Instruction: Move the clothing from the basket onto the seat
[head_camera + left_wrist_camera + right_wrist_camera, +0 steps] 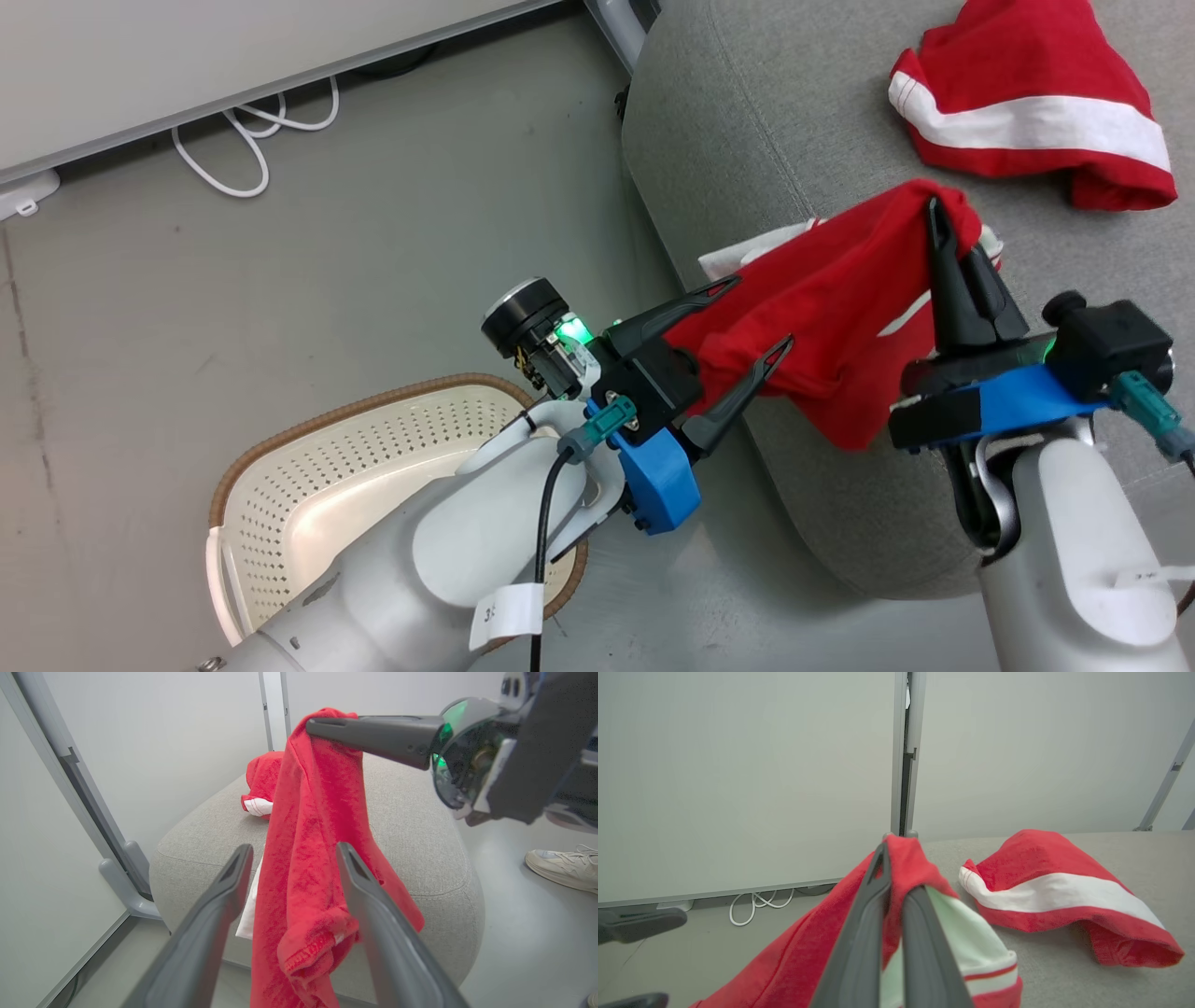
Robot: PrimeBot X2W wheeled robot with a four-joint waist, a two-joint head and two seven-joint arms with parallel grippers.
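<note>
My right gripper [935, 210] is shut on the top fold of a red garment [840, 317], holding it up over the near edge of the grey seat [747, 140]. The garment [308, 858] hangs in a long drape, with a white panel [962, 933] on its far side. My left gripper [764, 315] stands open at the garment's lower left, and the hanging cloth sits between its spread fingers [233, 877] without being pinched. A second red garment with a white stripe [1027, 103] lies crumpled on the seat farther back. The cream basket [327, 457] sits on the floor at lower left, partly covered by my left arm.
A white cable [252, 140] loops on the grey floor below a pale wall panel. The panel's grey metal foot [126, 882] stands beside the seat's far end. A person's pale shoe [560, 868] rests on the floor at the seat's other side.
</note>
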